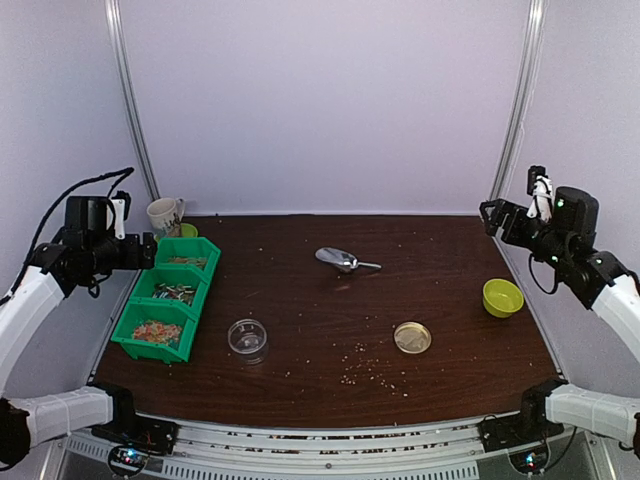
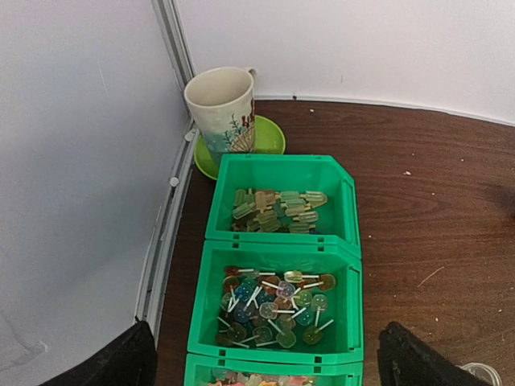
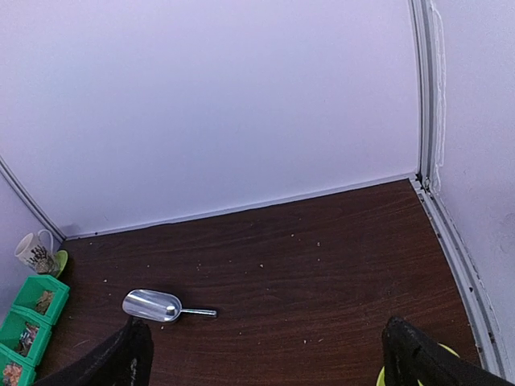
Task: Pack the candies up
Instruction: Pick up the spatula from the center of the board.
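Left hand (image 2: 272, 355) and right hand (image 3: 265, 354) gape empty, while multicoloured candies (image 2: 273, 301) fill green bins (image 2: 348, 205).

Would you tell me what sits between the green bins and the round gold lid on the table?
Top view: a small clear jar sits between the green bins and the gold lid, close to the bins.

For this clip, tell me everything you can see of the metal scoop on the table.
The scoop is small and made of shiny silver metal, with a rounded open bowl and a thin straight handle. It lies flat on the dark wood table, towards the middle back, with the handle pointing to the robot's right. The bowl looks empty. Only the table touches it: the green bins, clear cup and gold lid all sit apart from it.
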Controlling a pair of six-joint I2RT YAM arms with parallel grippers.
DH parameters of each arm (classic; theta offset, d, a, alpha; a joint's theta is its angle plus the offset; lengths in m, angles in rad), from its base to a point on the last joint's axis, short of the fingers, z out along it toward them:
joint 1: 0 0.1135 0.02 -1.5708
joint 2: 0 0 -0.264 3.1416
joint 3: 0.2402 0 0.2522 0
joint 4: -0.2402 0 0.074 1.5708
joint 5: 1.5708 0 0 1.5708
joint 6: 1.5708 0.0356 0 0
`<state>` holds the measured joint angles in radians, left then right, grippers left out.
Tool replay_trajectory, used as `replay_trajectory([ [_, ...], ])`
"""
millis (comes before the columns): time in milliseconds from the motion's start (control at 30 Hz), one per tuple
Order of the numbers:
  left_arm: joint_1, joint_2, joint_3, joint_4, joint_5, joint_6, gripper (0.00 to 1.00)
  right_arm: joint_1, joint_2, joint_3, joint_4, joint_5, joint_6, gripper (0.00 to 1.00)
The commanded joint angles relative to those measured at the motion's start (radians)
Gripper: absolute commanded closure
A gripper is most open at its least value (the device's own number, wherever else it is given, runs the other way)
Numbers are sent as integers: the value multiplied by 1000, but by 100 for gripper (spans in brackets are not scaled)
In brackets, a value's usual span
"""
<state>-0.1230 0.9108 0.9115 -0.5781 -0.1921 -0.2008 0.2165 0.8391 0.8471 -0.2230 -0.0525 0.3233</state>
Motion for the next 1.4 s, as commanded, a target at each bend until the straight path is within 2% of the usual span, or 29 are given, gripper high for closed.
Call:
replay_trajectory([
  [0,22,19,51,25,44,-43,2,-13,49,40,23,-27,99,1],
  [167,32,23,65,30,53,-65,2,-21,85,62,-3,-27,142,0],
  [333,37,21,67,38,45,-81,2,-28,78,-2,102,-93,164,0],
  [533,40,69,90,17,64,-88,2,-18,252,164,-111,-106,101,1],
  [633,41,104,120,-41,62,-108,2,28,351,239,-205,-68,54,1],
  [800,41,128,117,-103,95,-119,2,150,474,303,-256,71,7,1],
  [967,42,90,17,-47,139,-91,2,270,589,389,-316,139,-74,0],
  [1367,42,148,25,-59,136,-110,2,346,647,311,-210,142,-90,0],
])
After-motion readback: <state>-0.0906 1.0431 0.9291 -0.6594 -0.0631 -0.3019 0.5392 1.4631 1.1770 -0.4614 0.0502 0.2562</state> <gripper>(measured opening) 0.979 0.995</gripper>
